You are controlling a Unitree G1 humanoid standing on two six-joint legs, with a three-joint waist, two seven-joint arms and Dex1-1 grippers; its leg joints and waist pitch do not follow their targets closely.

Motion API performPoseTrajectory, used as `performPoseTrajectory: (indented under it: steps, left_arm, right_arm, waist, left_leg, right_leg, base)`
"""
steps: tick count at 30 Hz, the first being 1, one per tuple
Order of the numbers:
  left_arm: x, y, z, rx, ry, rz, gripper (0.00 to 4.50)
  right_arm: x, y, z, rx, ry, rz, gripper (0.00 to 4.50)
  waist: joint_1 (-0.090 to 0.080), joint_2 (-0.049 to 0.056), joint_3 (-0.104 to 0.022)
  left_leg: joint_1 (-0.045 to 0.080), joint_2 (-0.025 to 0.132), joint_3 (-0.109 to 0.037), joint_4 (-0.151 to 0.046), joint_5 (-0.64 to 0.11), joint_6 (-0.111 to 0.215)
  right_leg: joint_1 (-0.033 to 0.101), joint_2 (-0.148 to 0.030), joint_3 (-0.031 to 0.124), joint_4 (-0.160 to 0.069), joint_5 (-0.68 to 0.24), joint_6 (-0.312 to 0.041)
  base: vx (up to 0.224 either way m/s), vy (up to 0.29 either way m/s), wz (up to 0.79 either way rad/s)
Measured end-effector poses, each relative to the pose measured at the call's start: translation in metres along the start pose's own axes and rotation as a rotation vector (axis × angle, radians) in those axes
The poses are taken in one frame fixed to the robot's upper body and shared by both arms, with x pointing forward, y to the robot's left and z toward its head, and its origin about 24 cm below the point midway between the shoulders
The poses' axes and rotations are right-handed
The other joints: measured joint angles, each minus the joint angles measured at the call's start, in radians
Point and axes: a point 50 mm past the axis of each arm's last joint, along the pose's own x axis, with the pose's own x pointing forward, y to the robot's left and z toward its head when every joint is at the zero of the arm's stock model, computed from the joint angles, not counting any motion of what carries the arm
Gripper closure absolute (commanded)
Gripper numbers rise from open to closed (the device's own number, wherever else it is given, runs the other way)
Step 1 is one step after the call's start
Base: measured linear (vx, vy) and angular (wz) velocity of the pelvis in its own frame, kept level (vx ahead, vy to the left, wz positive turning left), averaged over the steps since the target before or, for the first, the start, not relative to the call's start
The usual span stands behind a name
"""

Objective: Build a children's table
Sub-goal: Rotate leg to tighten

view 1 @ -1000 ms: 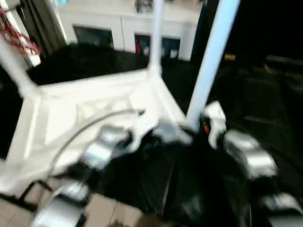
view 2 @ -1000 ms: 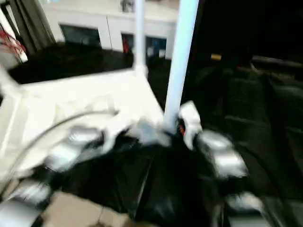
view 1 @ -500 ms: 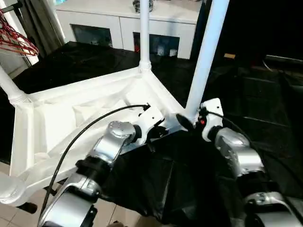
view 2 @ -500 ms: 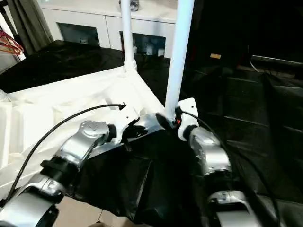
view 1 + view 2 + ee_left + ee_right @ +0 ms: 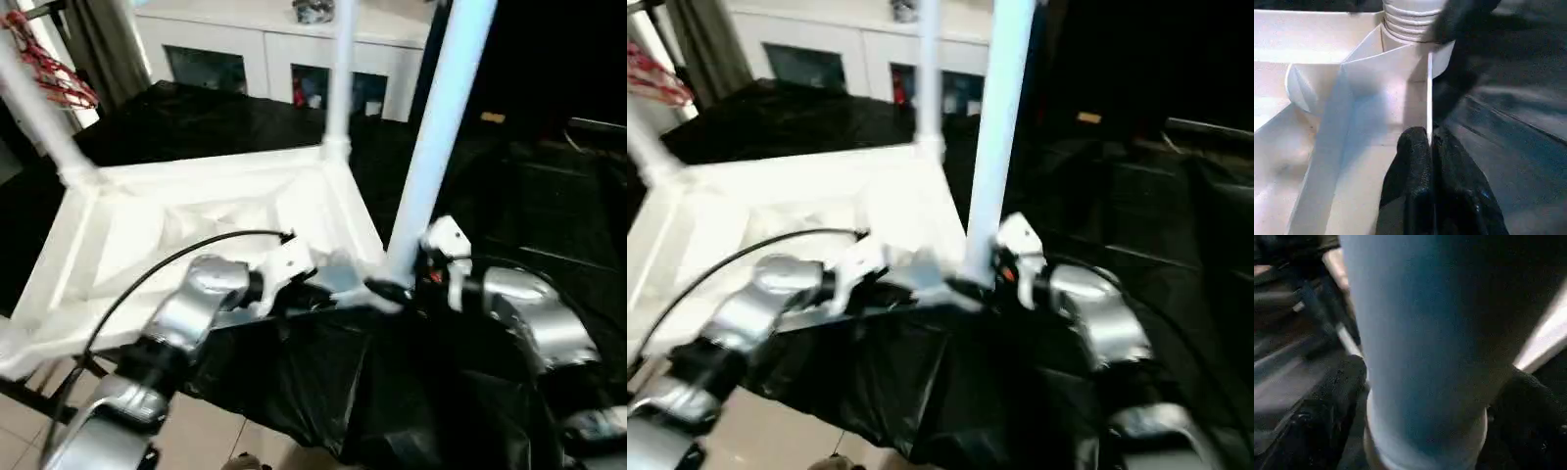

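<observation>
The right gripper (image 5: 392,290) has opened wider around the near leg (image 5: 431,147), so the leg now stands by itself in its corner hole. The left gripper (image 5: 1430,147) pinches the tabletop (image 5: 186,220) edge, upside down on the black sheet (image 5: 460,382).

White glass-door cabinet (image 5: 294,59) at back, black sheeting (image 5: 549,225) over work table, grey curtain (image 5: 103,49)
</observation>
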Motion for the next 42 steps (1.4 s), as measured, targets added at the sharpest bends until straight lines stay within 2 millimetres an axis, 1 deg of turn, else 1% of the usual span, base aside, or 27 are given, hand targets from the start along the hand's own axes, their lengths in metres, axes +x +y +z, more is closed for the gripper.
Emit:
performPoseTrajectory:
  steps: [6,8,11,12,18,21,25,26,29,30,34,36,39,42]
  left_arm:
    - [-0.008,-0.007,-0.003,-0.01,0.002,-0.08,4.5]
    - [-0.009,-0.008,-0.003,-0.004,0.004,-0.095,4.5]
    - [-0.011,-0.008,-0.002,0.001,0.007,-0.105,4.5]
    - [-0.011,-0.009,-0.002,-0.001,0.008,-0.108,4.5]
    - [-0.012,-0.01,-0.001,0.002,0.008,-0.11,4.5]
    - [-0.012,-0.011,-0.003,-0.004,0.009,-0.111,4.5]
    - [-0.011,-0.011,-0.005,-0.009,0.01,-0.1,4.5]
    - [-0.01,-0.01,-0.005,-0.011,0.01,-0.088,4.5]
    - [-0.004,-0.005,-0.005,-0.026,0.008,-0.015,4.5]
    - [0.001,-0.001,-0.003,-0.028,0.009,0.031,4.5]
    - [0.013,0.012,0.003,-0.046,0.007,0.167,4.5]
    - [0.024,0.02,0.008,-0.077,0.01,0.263,4.5]
    - [0.035,0.025,0.015,-0.1,0.007,0.334,4.5]
    - [0.038,0.027,0.017,-0.098,0.008,0.361,4.5]
  right_arm:
    - [-0.008,0.007,-0.002,0.008,0.04,0.107,0.39]
    - [-0.008,0.009,-0.001,0.005,0.046,0.128,0.63]
    - [-0.007,0.011,0.001,-0.003,0.05,0.154,0.75]
    - [-0.007,0.012,0.0,-0.001,0.052,0.16,0.95]
    - [-0.007,0.016,0.001,0.0,0.052,0.18,1.44]
    - [-0.006,0.018,-0.001,0.008,0.049,0.18,1.68]
    - [-0.005,0.019,-0.004,0.022,0.036,0.158,1.77]
    - [-0.003,0.019,-0.005,0.029,0.025,0.139,1.78]
    - [0.005,0.014,-0.008,0.06,-0.009,0.02,1.8]
    - [0.008,0.01,-0.011,0.084,-0.027,-0.06,1.8]
    - [0.026,-0.006,-0.007,0.132,-0.068,-0.286,1.81]
    - [0.041,-0.015,-0.004,0.189,-0.094,-0.448,1.81]
    - [0.052,-0.024,0.001,0.223,-0.107,-0.598,1.81]
    - [0.058,-0.025,0.003,0.221,-0.113,-0.656,1.81]
  waist:
    - [0.002,0.0,0.0]
    - [0.003,0.0,0.0]
    - [0.004,0.0,0.0]
    - [0.004,0.0,0.0]
    - [0.006,0.0,0.0]
    - [0.007,0.0,0.0]
    - [0.006,-0.001,0.0]
    - [0.004,-0.001,0.0]
    - [-0.007,-0.001,0.0]
    - [-0.01,-0.002,0.0]
    - [-0.026,-0.002,0.0]
    - [-0.03,-0.002,0.0]
    - [-0.029,-0.001,-0.001]
    - [-0.026,-0.001,-0.001]
  left_leg:
    - [0.0,0.0,0.0,0.0,0.001,0.001]
    - [0.0,0.001,0.0,0.0,0.001,0.002]
    - [-0.001,0.0,0.0,0.0,0.001,0.002]
    - [-0.001,0.0,0.0,0.0,0.001,0.002]
    - [-0.001,0.001,0.0,0.0,0.001,0.002]
    - [-0.001,0.0,0.0,0.0,0.001,0.002]
    - [-0.001,0.0,0.0,0.0,0.001,0.002]
    - [-0.001,0.0,0.0,0.0,0.001,0.002]
    - [-0.002,0.0,0.0,0.001,0.002,0.002]
    - [-0.002,0.0,0.0,0.001,0.002,0.001]
    - [-0.001,0.0,0.0,0.0,0.003,0.0]
    - [-0.001,0.0,0.0,0.0,0.003,0.0]
    - [-0.001,0.0,0.0,-0.001,0.005,0.0]
    - [-0.002,-0.001,0.0,-0.003,0.005,0.001]
  right_leg:
    - [0.0,0.0,0.0,0.0,0.0,0.0]
    - [0.0,0.0,0.0,0.0,0.0,0.0]
    - [0.001,0.0,0.0,0.0,0.0,0.001]
    - [0.001,0.0,0.0,0.0,0.0,0.001]
    - [0.0,0.0,0.0,0.0,-0.001,0.001]
    - [0.0,0.0,0.0,0.0,-0.001,0.001]
    - [0.001,0.0,0.0,0.0,-0.001,0.001]
    - [0.001,0.0,0.0,0.0,-0.001,0.001]
    - [0.002,0.0,0.0,0.0,-0.002,0.004]
    - [0.002,0.0,0.0,0.0,-0.003,0.006]
    - [0.002,0.0,0.0,0.001,-0.003,0.006]
    - [0.002,0.0,0.0,0.001,-0.002,0.006]
    - [0.002,0.0,0.0,0.0,-0.001,0.005]
    - [0.001,0.0,0.0,0.0,0.0,0.002]
  base:
    - [0.0,0.0,0.0]
    - [0.0,0.0,0.0]
    - [0.0,0.0,0.0]
    - [0.0,0.0,0.0]
    - [0.0,0.0,0.0]
    - [0.0,0.0,0.0]
    - [0.0,0.0,0.0]
    - [0.0,0.0,0.0]
    - [0.0,0.0,0.0]
    - [0.0,0.0,0.0]
    - [0.0,0.0,0.0]
    - [0.0,0.0,0.0]
    - [0.0,0.0,0.0]
    - [0.0,0.0,0.0]
